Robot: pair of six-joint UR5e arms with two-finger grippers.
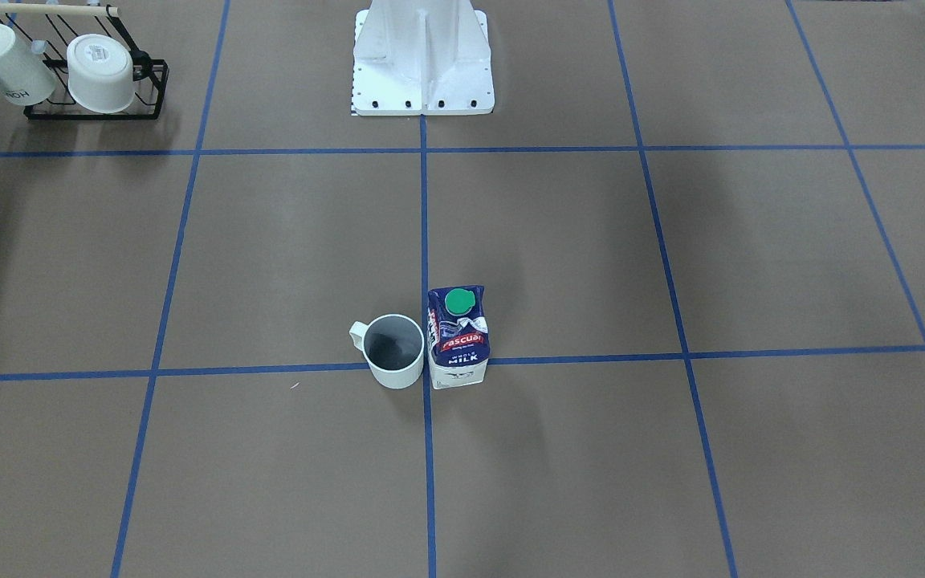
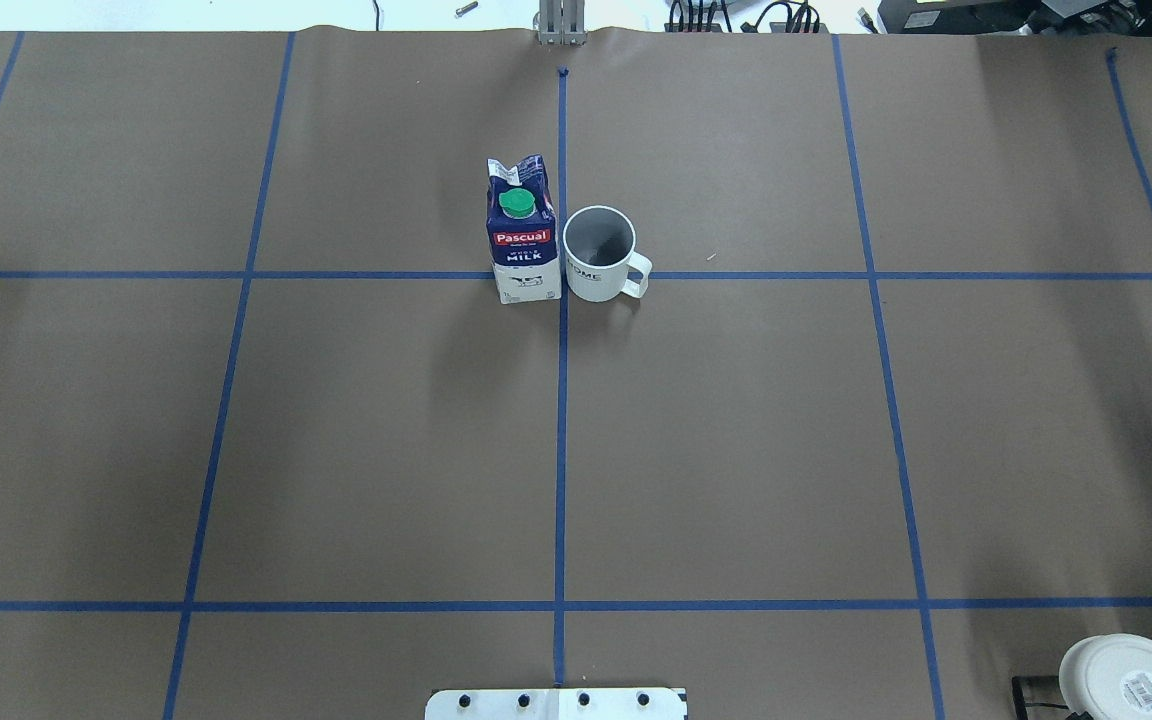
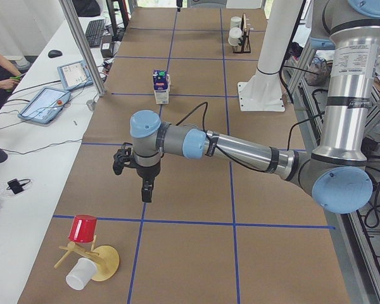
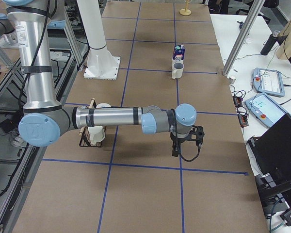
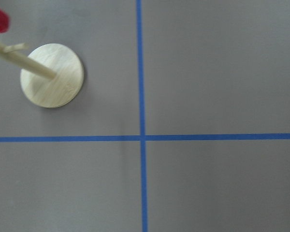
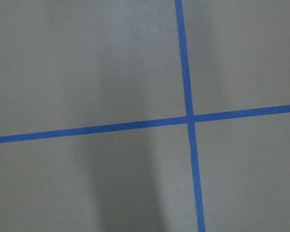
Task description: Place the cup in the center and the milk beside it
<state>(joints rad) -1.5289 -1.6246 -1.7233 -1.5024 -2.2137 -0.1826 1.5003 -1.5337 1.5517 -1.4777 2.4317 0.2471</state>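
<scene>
The cup (image 1: 393, 351), a pale white mug with a dark grey inside, stands upright just beside the center (image 1: 426, 363), the middle crossing of blue tape lines. In the overhead view the cup (image 2: 599, 254) shows faint dark lettering on its side. The milk (image 1: 458, 337), a blue and white carton with a red band and green cap, stands upright on the other side of the line, close against the cup. It also shows in the overhead view (image 2: 522, 230). My left gripper (image 3: 145, 192) and right gripper (image 4: 176, 150) hang over bare paper far from both. I cannot tell whether they are open or shut.
A black wire rack (image 1: 97, 80) with two white mugs stands at the robot's right. A wooden stand (image 5: 51, 75) with a red cup (image 3: 83, 228) is at the table's left end. The robot's white base (image 1: 422, 64) stands at the table's edge.
</scene>
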